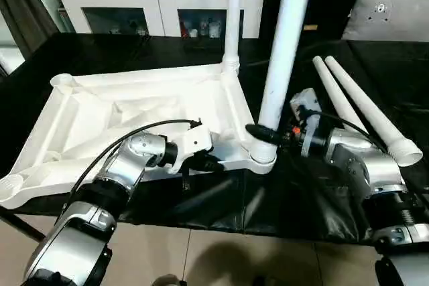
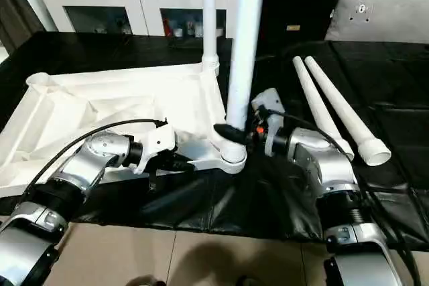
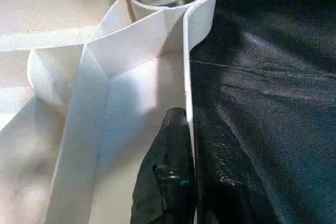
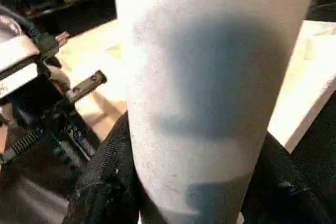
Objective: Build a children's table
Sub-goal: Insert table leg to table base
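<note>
With its two black fingers clamped around the near leg (image 1: 285, 45) low down, just above the corner socket (image 1: 263, 155), holds that leg close to upright: right end effector (image 1: 263, 134). Could still go wrong here. If not fully seated, might tip or pop out of the socket once let go; judged a risk because of a slight lean compared with the far leg (image 1: 232, 15), already standing in its own socket. Pushing off-axis might jam the leg or drag the whole tabletop (image 1: 134, 108), lying upside down, ribs up, on the black-covered table (image 1: 375, 72).

Left end effector (image 3: 181, 124), fingers together and pinching the tabletop's thin near rim, steadies it; might slip off so narrow an edge under a hard shove. Two loose legs (image 1: 365, 108), lying side by side just beyond the right arm, could be knocked and rolled by its elbow.

No brand, label or readable writing anywhere.
</note>
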### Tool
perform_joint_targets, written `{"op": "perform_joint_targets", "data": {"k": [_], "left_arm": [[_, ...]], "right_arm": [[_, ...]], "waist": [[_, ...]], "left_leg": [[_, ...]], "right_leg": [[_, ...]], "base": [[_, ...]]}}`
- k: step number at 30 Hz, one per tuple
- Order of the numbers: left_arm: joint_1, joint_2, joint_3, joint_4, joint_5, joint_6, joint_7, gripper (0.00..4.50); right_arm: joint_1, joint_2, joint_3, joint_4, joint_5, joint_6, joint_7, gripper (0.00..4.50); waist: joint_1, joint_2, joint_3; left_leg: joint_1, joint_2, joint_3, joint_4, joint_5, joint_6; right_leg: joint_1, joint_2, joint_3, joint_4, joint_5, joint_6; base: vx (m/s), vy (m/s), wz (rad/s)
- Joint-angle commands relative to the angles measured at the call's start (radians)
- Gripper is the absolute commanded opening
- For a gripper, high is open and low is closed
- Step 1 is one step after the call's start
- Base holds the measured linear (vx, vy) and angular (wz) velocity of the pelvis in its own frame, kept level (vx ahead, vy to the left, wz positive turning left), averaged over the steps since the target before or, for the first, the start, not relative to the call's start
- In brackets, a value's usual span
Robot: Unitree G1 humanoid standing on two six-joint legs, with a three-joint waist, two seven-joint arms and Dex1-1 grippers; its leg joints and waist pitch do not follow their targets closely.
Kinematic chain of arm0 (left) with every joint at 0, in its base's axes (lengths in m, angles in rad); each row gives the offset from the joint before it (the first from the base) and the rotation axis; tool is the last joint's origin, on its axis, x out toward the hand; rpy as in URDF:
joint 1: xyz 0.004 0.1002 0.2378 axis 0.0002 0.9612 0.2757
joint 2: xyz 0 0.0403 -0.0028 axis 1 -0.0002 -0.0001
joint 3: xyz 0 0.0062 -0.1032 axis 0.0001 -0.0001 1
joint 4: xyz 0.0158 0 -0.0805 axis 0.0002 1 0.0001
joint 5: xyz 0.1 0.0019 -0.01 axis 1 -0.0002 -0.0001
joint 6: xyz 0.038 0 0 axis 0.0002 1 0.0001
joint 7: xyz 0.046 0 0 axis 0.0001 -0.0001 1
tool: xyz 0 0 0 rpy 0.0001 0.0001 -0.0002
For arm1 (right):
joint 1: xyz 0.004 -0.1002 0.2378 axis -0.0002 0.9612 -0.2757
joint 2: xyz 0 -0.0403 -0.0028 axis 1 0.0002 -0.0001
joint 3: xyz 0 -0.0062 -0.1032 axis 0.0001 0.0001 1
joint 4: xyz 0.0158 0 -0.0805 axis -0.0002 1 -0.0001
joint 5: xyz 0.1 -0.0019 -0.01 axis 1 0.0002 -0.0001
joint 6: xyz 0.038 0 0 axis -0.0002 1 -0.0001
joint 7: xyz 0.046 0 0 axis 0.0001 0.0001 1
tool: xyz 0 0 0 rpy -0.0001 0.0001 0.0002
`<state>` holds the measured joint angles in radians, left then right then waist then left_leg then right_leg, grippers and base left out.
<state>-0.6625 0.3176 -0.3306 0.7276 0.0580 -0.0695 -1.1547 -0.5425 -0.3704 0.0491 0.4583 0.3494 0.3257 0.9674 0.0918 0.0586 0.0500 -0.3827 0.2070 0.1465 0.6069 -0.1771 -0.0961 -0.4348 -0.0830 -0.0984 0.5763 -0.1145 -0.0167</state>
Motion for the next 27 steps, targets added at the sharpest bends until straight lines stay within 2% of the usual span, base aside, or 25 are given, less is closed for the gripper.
{"op": "perform_joint_targets", "data": {"k": [1,4,5,7,8,9,10,12,13,14,17,18,19,20,25,27], "left_arm": [[-0.020,-0.011,0.032,-0.032,-0.038,-0.021,-0.007,0.00],[-0.019,-0.011,0.032,-0.033,-0.040,-0.019,-0.008,0.00],[-0.018,-0.012,0.034,-0.034,-0.042,-0.017,-0.007,0.00],[-0.018,-0.014,0.036,-0.033,-0.043,-0.015,-0.006,0.00],[-0.018,-0.014,0.036,-0.033,-0.044,-0.014,-0.006,0.00],[-0.018,-0.015,0.036,-0.032,-0.044,-0.014,-0.006,0.00],[-0.018,-0.016,0.037,-0.032,-0.044,-0.013,-0.006,0.00],[-0.017,-0.017,0.037,-0.032,-0.045,-0.012,-0.006,0.00],[-0.017,-0.018,0.037,-0.033,-0.045,-0.011,-0.006,0.00],[-0.017,-0.018,0.037,-0.034,-0.045,-0.009,-0.007,0.00],[-0.017,-0.018,0.038,-0.034,-0.044,-0.009,-0.007,0.00],[-0.016,-0.018,0.039,-0.036,-0.044,-0.007,-0.007,0.00],[-0.015,-0.018,0.040,-0.036,-0.044,-0.007,-0.007,0.00],[-0.014,-0.018,0.040,-0.037,-0.043,-0.006,-0.007,0.00],[-0.009,-0.019,0.040,-0.043,-0.044,-0.003,-0.008,0.00],[-0.006,-0.018,0.040,-0.049,-0.044,0.000,-0.009,0.00]], "right_arm": [[0.016,0.006,-0.027,0.045,0.000,0.008,-0.044,1.90],[0.040,0.013,-0.045,0.055,0.005,0.002,-0.062,1.89],[0.084,0.020,-0.055,0.028,0.013,0.003,-0.068,1.89],[0.125,0.025,-0.061,-0.003,0.022,0.008,-0.068,1.89],[0.139,0.028,-0.064,-0.014,0.023,0.006,-0.070,1.89],[0.153,0.031,-0.070,-0.024,0.027,0.005,-0.074,1.89],[0.166,0.033,-0.075,-0.034,0.033,0.004,-0.076,1.89],[0.178,0.034,-0.080,-0.042,0.035,-0.005,-0.080,1.89],[0.189,0.034,-0.084,-0.053,0.036,-0.012,-0.083,1.89],[0.201,0.032,-0.085,-0.066,0.033,-0.023,-0.085,1.89],[0.223,0.014,-0.064,-0.103,0.000,-0.045,-0.091,1.89],[0.240,-0.032,-0.001,-0.111,-0.102,-0.099,-0.098,1.89],[0.241,-0.037,0.006,-0.110,-0.111,-0.106,-0.097,1.89],[0.246,-0.065,0.045,-0.107,-0.157,-0.133,-0.082,1.89],[0.224,-0.075,0.066,-0.090,-0.166,-0.133,-0.059,1.89],[0.206,-0.074,0.073,-0.077,-0.168,-0.133,-0.052,1.89]], "waist": [[0.009,-0.009,-0.080],[0.009,-0.011,-0.081],[0.010,-0.004,-0.082],[0.014,-0.009,-0.084],[0.015,-0.003,-0.083],[0.016,-0.005,-0.084],[0.020,0.000,-0.085],[0.020,-0.002,-0.085],[0.021,0.003,-0.083],[0.020,0.001,-0.083],[0.020,0.001,-0.081],[0.020,-0.001,-0.080],[0.020,-0.001,-0.079],[0.020,-0.001,-0.079],[0.015,-0.009,-0.076],[0.013,-0.007,-0.075]], "left_leg": [[0.005,0.004,0.014,-0.067,-0.217,0.077],[0.005,0.004,0.014,-0.068,-0.220,0.075],[0.005,0.004,0.013,-0.068,-0.215,0.075],[0.004,0.005,0.014,-0.068,-0.204,0.079],[0.003,0.004,0.014,-0.068,-0.206,0.079],[0.004,0.004,0.015,-0.068,-0.205,0.080],[0.005,0.004,0.013,-0.068,-0.203,0.080],[0.004,0.004,0.014,-0.068,-0.204,0.082],[0.005,0.004,0.013,-0.069,-0.216,0.079],[0.005,0.003,0.014,-0.070,-0.222,0.077],[0.005,0.002,0.013,-0.071,-0.232,0.073],[0.005,0.001,0.013,-0.072,-0.239,0.069],[0.005,0.000,0.013,-0.072,-0.241,0.069],[0.007,0.000,0.014,-0.071,-0.246,0.070],[0.006,-0.005,0.014,-0.069,-0.259,0.080],[0.006,-0.004,0.013,-0.070,-0.267,0.082]], "right_leg": [[0.072,-0.050,0.024,-0.077,-0.450,-0.125],[0.075,-0.050,0.024,-0.076,-0.439,-0.130],[0.076,-0.050,0.024,-0.074,-0.432,-0.131],[0.076,-0.049,0.026,-0.072,-0.410,-0.135],[0.075,-0.048,0.026,-0.074,-0.407,-0.136],[0.076,-0.048,0.026,-0.073,-0.406,-0.135],[0.075,-0.050,0.026,-0.071,-0.405,-0.137],[0.076,-0.049,0.025,-0.073,-0.403,-0.139],[0.074,-0.049,0.024,-0.074,-0.420,-0.135],[0.074,-0.048,0.023,-0.077,-0.429,-0.128],[0.074,-0.048,0.022,-0.082,-0.458,-0.113],[0.073,-0.047,0.021,-0.083,-0.473,-0.104],[0.073,-0.046,0.020,-0.084,-0.481,-0.100],[0.071,-0.048,0.021,-0.085,-0.496,-0.094],[0.068,-0.045,0.016,-0.096,-0.551,-0.067],[0.067,-0.045,0.015,-0.096,-0.552,-0.068]], "base": [[0.000,0.000,0.00],[0.000,0.000,0.00],[0.000,0.000,0.00],[0.000,0.000,0.00],[0.000,0.000,0.00],[0.000,0.000,0.00],[0.000,0.000,0.00],[0.000,0.000,0.00],[0.000,0.000,0.00],[0.000,0.000,0.00],[0.000,0.000,0.00],[0.000,0.000,0.00],[0.000,0.000,0.00],[0.000,0.000,0.00],[0.000,0.000,0.00],[0.000,0.000,0.00]]}}
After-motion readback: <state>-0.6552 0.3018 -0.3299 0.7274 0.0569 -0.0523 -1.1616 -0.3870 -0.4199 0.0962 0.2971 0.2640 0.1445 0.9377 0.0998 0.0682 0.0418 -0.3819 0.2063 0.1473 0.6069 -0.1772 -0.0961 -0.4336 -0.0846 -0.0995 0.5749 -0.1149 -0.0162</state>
